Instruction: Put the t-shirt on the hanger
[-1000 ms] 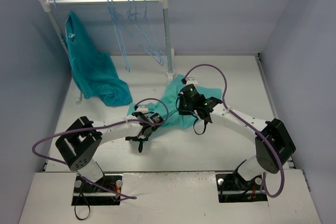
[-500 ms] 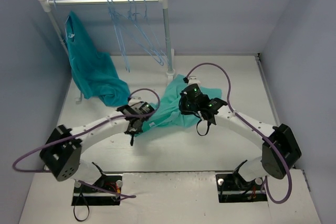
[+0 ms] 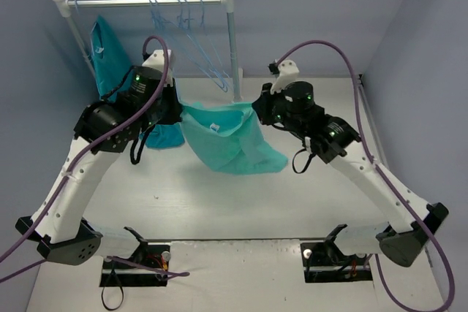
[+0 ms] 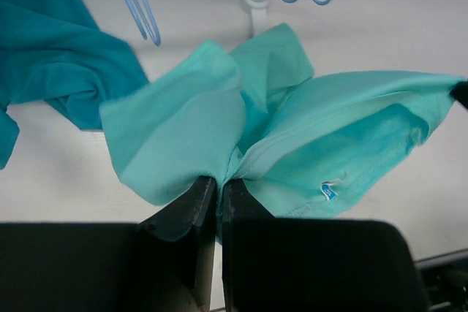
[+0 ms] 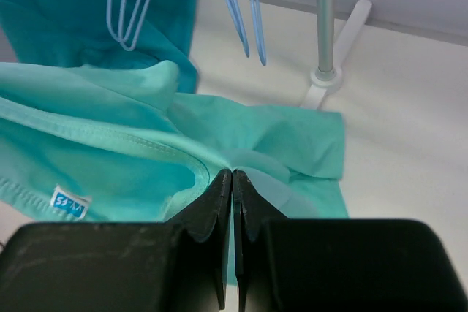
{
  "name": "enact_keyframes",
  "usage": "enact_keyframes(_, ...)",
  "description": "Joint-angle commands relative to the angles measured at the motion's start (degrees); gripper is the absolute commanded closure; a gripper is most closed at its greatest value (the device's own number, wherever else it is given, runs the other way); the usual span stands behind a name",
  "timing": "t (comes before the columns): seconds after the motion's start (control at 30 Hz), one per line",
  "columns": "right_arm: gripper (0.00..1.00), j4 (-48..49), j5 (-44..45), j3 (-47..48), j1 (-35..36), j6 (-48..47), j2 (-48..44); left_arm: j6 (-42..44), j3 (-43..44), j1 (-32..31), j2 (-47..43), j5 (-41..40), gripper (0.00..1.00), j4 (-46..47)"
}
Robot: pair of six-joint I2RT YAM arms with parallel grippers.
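The mint-teal t-shirt (image 3: 230,140) hangs in the air between my two grippers, stretched at the neck, its white tag (image 3: 214,128) showing. My left gripper (image 3: 178,109) is shut on the shirt's left shoulder edge (image 4: 219,173). My right gripper (image 3: 256,109) is shut on the right shoulder edge (image 5: 232,169). The shirt's lower part sags toward the table. Several pale-blue hangers (image 3: 191,42) hang on the rail behind the shirt; their lower ends show in the left wrist view (image 4: 135,1) and the right wrist view (image 5: 238,5).
The white-and-metal clothes rail (image 3: 146,1) stands at the back, its right post (image 3: 234,49) and foot (image 5: 325,78) just behind the shirt. A darker turquoise garment (image 3: 110,56) hangs at the rail's left end and drapes to the table (image 4: 51,56).
Both arms have risen from the table and lifted the shirt, spreading it between them and carrying it back toward the rail. The left gripper has closed on the cloth; the right stays shut on it.
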Motion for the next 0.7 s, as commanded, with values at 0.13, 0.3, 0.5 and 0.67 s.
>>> enact_keyframes(0.13, 1.0, -1.6, -0.24, -9.77, -0.5, 1.97, -6.94, 0.93, -10.83, 1.09, -1.21, 5.07, 1.0, -5.3)
enact_keyframes(0.3, 1.0, -0.88, 2.49, -20.06, -0.57, 2.56, -5.13, 0.72, -24.27, 3.71, -1.32, 4.72, 1.0, 1.98)
enact_keyframes(0.5, 1.0, 4.41, 3.36, -25.38, -1.01, 1.44, 0.33, 5.64, -31.4, 3.93, 2.46, 12.22, 1.0, 13.47)
enact_keyframes(0.67, 1.0, 9.28, 1.89, -25.94, -1.17, -0.47, 5.18, 9.7, -31.52, 4.74, 6.07, 15.57, 1.0, 16.74)
